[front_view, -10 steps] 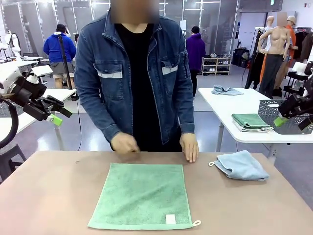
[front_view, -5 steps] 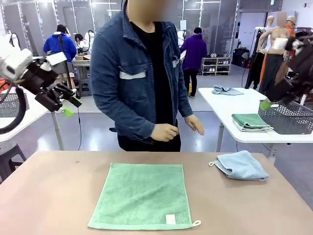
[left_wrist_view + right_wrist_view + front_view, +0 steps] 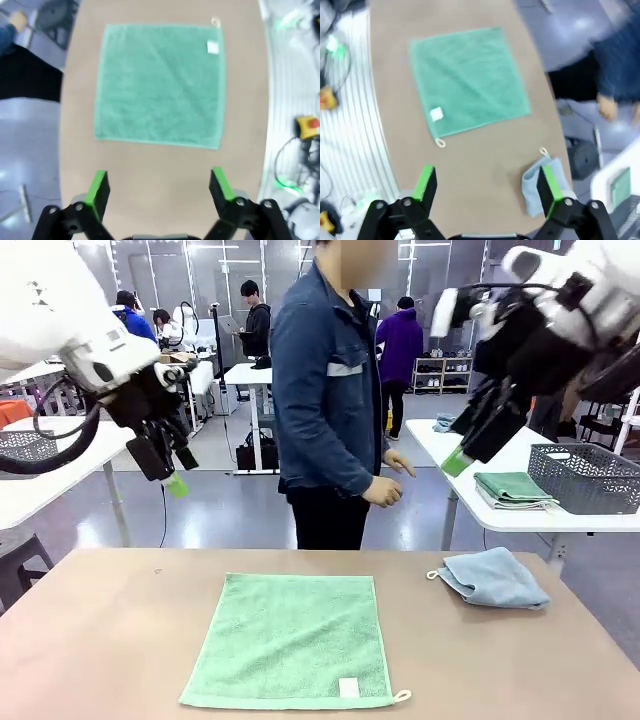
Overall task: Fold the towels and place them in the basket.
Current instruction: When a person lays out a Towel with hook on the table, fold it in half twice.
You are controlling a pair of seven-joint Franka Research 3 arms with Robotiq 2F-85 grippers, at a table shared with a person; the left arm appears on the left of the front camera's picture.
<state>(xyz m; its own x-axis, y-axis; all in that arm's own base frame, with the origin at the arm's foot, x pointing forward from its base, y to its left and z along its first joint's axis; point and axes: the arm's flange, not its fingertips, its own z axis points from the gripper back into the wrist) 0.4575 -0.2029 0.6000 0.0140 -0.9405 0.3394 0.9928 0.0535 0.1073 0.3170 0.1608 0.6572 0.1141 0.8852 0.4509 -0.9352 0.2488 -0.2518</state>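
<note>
Front view: two robot arms hang high over a brown table [image 3: 90, 640]. The left claw [image 3: 168, 470] at 9 o'clock and the right claw [image 3: 468, 452] at 2 o'clock are both released and hold nothing. A green towel [image 3: 290, 640] lies flat and unfolded at 6 o'clock, and a blue towel [image 3: 495, 577] sits bunched at 4 o'clock, well apart from it. A person [image 3: 325, 390] stands at 12 o'clock by the far edge with one hand [image 3: 383, 492] hanging loose. A grey basket [image 3: 585, 475] rests on a separate white table at 3 o'clock; whether it is the one meant for the towels cannot be told. Left wrist view: the spread fingers frame bare table at 6 o'clock, with the green towel square at 12 o'clock. The cloth lies so flat that a descending claw may scrape the tabletop or close on nothing. Right wrist view: the green towel sits at 11 o'clock, its corner loop toward the camera, and the blue towel sits at 5 o'clock, just behind one green pad. Likely hazards are a fingertip snagging that loop, the right arm dragging the blue towel on its way down, uneven corner grabs skewing the fold, and an arm swinging in close to the person.
</note>
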